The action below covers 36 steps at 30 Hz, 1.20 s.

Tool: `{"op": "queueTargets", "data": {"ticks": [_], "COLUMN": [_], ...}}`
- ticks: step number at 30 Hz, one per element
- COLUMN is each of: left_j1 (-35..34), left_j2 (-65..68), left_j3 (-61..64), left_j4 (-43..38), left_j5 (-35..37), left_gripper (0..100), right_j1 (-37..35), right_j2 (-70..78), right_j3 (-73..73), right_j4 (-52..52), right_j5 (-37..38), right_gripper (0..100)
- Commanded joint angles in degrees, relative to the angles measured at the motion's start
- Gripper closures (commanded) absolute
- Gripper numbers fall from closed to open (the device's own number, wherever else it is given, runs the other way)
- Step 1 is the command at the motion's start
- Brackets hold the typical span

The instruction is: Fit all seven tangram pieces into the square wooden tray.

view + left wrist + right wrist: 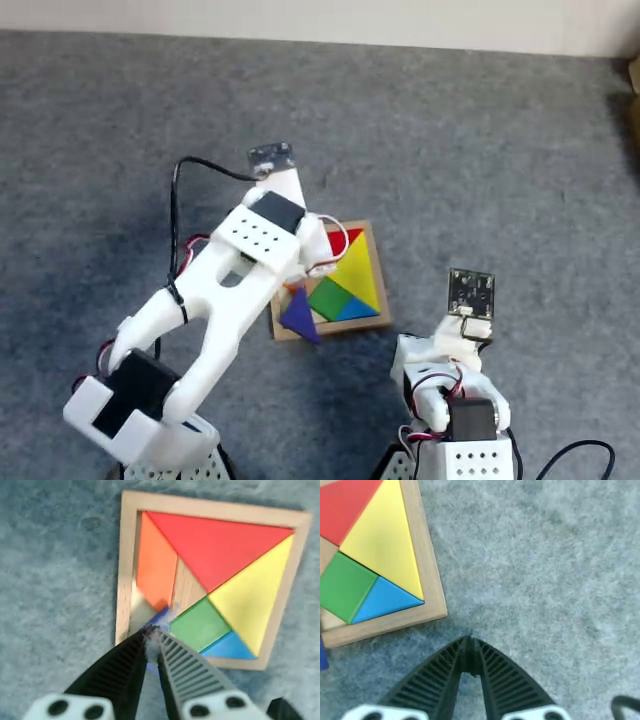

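The left pincer (pixel 152 632) is pinched almost shut on a dark blue triangle (pixel 160 616). It holds the piece by one edge, and a little blue pokes out past the tips. I judge the step in hand to be seating this piece in the tray (pixel 127 555), where bare wood shows straight beyond the tips. One patch lies in the nearest corner and another runs between the orange piece (pixel 155 565) and the red (pixel 215 545).

To do it well, I would turn the wrist until the triangle's edges run parallel with its neighbours. Then I would lower it flat and let go only once it rests on the wood. The orange piece sits just beside the tips, so a tilted entry could ride up on it or shove it.

The green piece (pixel 200 625) lies close on the other side of the tips, with the light blue (pixel 227 647) and yellow (pixel 255 605) farther off.

The right pincer (pixel 468 642) is closed on nothing above the carpet (pixel 545 555). The tray's corner lies a little beyond its tips, off to one side.
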Motion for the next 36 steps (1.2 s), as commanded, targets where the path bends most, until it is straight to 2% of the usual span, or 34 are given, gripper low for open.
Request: {"op": "queueTargets", "data": {"ticks": [1, 8, 16, 21, 23, 31, 36], "left_j1": [3.12, 5.49, 5.14, 5.05, 5.05, 3.82, 4.09], "left_j2": [-2.59, -2.51, 4.88, 10.51, 10.59, 10.51, 4.79], "left_j3": [0.92, 5.14, 7.78, 3.47, 3.12, 2.07, -0.75], "left_j4": [1.76, 1.32, -6.86, -6.77, -6.77, -6.51, 0.35], "left_j5": [-0.53, -0.44, -0.18, 2.11, 5.01, 7.74, 7.65], "left_gripper": [100, 100, 100, 100, 100, 100, 100], "right_j1": [0.75, 0.75, 0.75, 0.75, 0.75, 0.75, 0.75], "right_j2": [-0.75, -0.75, -0.75, -0.75, -0.75, -0.75, -0.75], "right_j3": [6.64, 6.64, 6.64, 6.64, 6.64, 6.64, 6.64], "right_j4": [0.48, 0.48, 0.48, 0.48, 0.48, 0.48, 0.48], "right_j5": [-0.35, -0.35, -0.35, -0.35, -0.35, -0.35, -0.35], "right_gripper": [99.3, 99.3, 99.3, 99.3, 99.3, 99.3, 99.3]}}
